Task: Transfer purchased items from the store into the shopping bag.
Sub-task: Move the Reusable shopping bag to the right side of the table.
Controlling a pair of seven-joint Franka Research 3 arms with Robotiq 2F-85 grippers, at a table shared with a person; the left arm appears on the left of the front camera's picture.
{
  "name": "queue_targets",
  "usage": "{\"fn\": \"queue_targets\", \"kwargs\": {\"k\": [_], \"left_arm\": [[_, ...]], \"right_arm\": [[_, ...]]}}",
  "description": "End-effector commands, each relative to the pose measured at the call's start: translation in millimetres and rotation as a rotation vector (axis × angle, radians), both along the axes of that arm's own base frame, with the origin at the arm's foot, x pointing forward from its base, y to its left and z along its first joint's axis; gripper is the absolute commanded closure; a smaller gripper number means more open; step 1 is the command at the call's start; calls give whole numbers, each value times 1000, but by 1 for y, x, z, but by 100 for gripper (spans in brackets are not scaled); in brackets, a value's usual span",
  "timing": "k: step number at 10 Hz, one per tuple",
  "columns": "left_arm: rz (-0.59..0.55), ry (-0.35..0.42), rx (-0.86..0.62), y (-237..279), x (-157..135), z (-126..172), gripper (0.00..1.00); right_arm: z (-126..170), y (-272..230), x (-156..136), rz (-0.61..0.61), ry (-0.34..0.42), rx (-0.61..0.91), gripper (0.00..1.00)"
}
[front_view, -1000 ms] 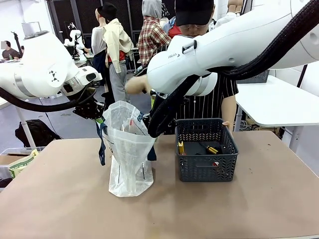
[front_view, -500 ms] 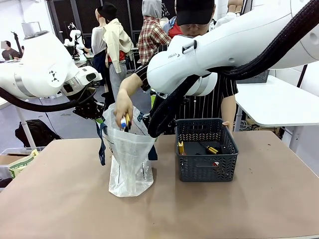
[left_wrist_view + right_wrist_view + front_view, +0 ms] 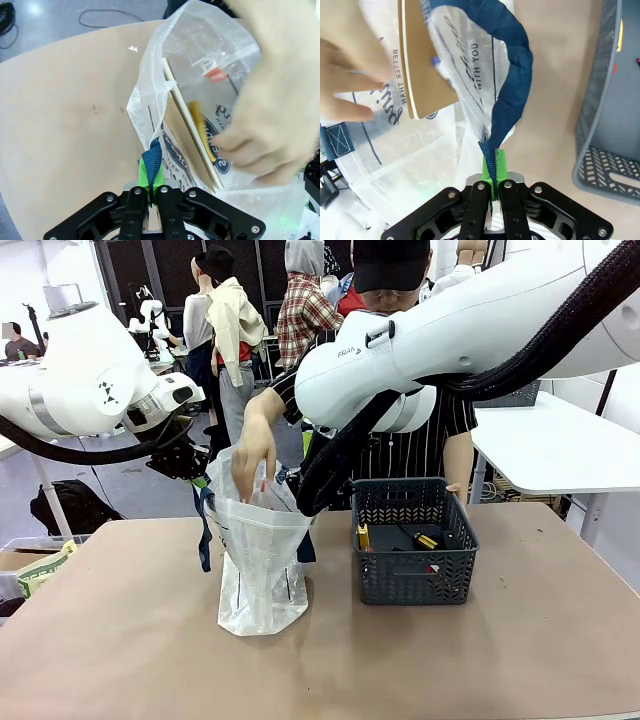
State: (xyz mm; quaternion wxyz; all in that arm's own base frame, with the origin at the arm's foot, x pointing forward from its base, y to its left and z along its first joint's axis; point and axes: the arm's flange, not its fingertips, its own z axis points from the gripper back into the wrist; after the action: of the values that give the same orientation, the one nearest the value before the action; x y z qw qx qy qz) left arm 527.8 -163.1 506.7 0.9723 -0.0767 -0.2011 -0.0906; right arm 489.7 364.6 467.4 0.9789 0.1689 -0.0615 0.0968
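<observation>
Left fingers (image 3: 135, 210), right fingers (image 3: 510, 207) pinching bag straps (image 3: 512, 75), hand (image 3: 252, 455) in bag (image 3: 262, 560), items (image 3: 425, 540) in basket (image 3: 415, 585)

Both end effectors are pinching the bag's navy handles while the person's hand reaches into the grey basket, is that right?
No. The front view shows the person's hand inside the shopping bag, not the basket. The left end effector and right end effector do pinch the navy handles.
</observation>
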Motion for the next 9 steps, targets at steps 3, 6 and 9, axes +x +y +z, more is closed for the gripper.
{"fn": "queue_targets", "kwargs": {"k": [3, 6, 9], "left_arm": [[0, 0, 2, 2, -2, 1, 100], [0, 0, 2, 2, -2, 1, 100], [0, 0, 2, 2, -2, 1, 100]], "right_arm": [[1, 0, 0, -4, 0, 8, 100], [1, 0, 0, -4, 0, 8, 100], [1, 0, 0, -4, 0, 8, 100]]}}
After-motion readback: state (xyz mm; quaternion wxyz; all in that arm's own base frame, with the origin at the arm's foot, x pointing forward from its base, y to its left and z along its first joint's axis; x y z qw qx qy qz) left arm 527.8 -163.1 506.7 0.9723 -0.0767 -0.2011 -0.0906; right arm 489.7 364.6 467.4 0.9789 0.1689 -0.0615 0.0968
